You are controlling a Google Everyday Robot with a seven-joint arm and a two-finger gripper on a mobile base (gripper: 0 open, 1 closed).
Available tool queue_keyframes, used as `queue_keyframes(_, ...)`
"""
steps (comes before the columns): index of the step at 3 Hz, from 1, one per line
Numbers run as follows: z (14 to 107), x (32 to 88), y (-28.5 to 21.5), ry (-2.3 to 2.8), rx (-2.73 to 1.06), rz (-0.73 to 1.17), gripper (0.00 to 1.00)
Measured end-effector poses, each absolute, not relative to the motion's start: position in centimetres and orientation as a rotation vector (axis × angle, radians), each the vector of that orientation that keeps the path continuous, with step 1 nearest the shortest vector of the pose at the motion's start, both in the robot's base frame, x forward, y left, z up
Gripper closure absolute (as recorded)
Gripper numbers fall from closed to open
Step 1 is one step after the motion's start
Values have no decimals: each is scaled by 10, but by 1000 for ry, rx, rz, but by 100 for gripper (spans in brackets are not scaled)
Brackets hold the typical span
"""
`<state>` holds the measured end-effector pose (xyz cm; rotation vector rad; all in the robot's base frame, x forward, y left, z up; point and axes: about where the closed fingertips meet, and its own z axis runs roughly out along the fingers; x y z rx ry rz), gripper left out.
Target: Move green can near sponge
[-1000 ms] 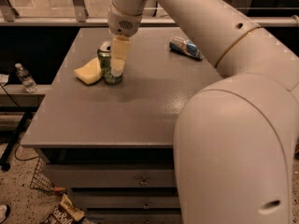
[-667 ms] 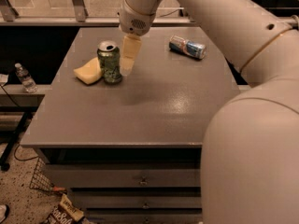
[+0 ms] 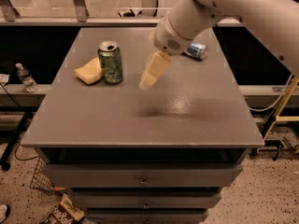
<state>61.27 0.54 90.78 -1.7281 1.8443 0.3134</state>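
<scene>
- Camera view is showing the green can [image 3: 110, 63] standing upright at the far left of the surface [image 3: 154, 120], touching the sponge [image 3: 88, 72] lying on its left.
- Gripper [image 3: 149, 80] is hanging above the surface just right of the green can, apart from it; how wide it is spread is not clear.
- Blue can [image 3: 197, 50] is lying at the far right.

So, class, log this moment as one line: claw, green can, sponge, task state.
green can: upright, close beside sponge | claw: above table, off to can's right, not touching it | task: placement looks done
</scene>
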Motion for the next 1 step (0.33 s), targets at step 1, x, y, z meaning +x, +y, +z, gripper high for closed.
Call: queue_keyframes(1,899,614,-40,1902,-1611,291,0)
